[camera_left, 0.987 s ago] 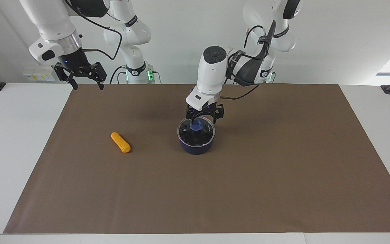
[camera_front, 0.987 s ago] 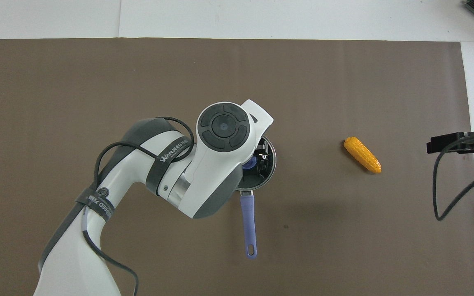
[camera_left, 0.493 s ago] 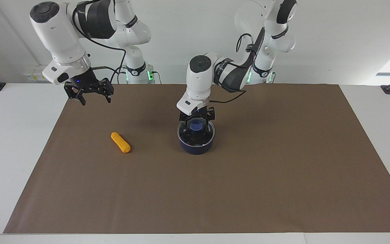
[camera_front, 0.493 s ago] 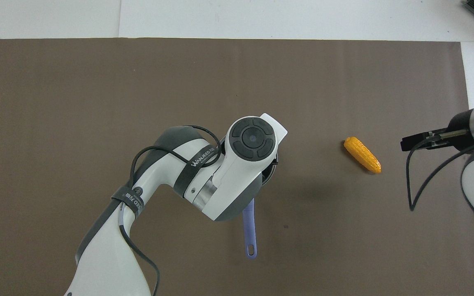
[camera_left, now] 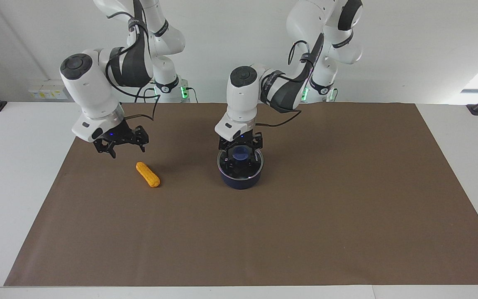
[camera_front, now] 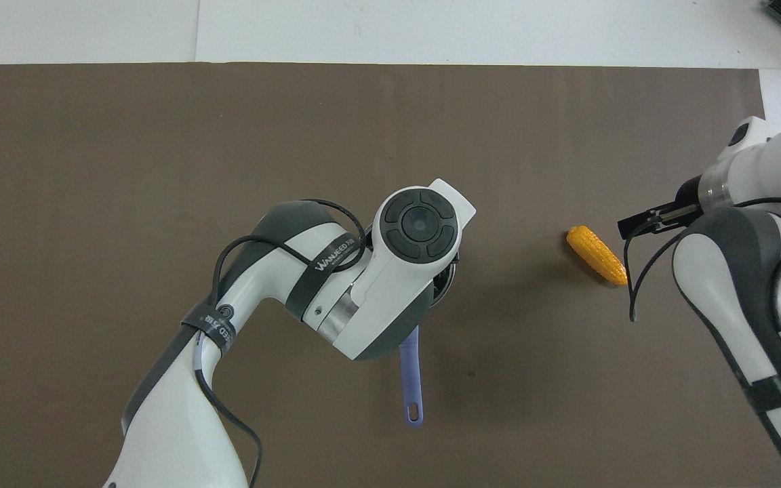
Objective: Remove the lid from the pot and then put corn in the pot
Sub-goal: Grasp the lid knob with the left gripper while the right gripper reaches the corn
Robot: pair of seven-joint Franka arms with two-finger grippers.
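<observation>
Lid (camera_left: 240,162) sits on navy pot (camera_left: 240,179) mid-table, on brown mat (camera_left: 305,216); pot's blue handle (camera_front: 410,379) points toward robots. Left hand (camera_left: 241,145) is low over lid, fingers spread wide either side of blue knob (camera_left: 240,154), not yet clamped. Corn (camera_left: 147,174) lies on mat toward right arm's end, well apart from pot. Right hand (camera_left: 119,143) hangs above mat near corn, open, holding nothing.
</observation>
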